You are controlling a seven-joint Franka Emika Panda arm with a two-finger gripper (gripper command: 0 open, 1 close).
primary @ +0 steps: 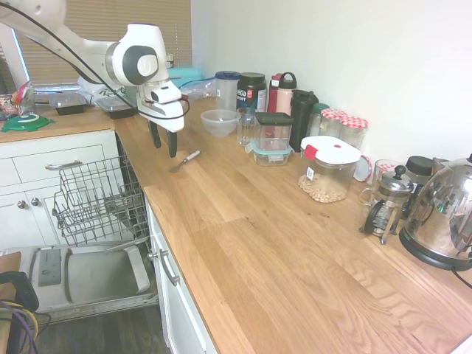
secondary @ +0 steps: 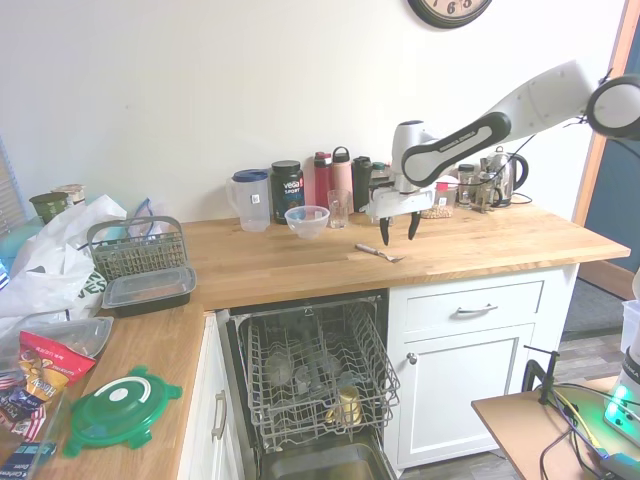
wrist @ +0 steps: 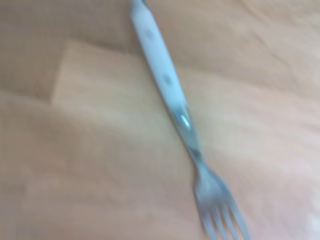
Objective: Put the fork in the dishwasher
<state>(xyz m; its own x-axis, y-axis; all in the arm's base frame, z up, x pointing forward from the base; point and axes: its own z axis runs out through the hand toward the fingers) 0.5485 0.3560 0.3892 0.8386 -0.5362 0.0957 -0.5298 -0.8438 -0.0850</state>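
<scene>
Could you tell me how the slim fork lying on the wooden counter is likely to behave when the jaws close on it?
The slim silvery fork with a pale handle looks like rigid metal, so it probably won't flex. It lies flat on the wooden countertop, so it seems unlikely to roll but leaves little edge to grip. Its smooth, glossy handle may slip between the open jaws of the gripper.

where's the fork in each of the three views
First exterior view: the fork lies flat on the wooden counter, below and in front of the clear bowl, just right of the gripper.
Second exterior view: the fork lies on the counter below the gripper, right of the bowl.
Wrist view: the fork runs diagonally across the frame, blurred, tines at the lower edge.
Shared landmark: the clear bowl.
</scene>
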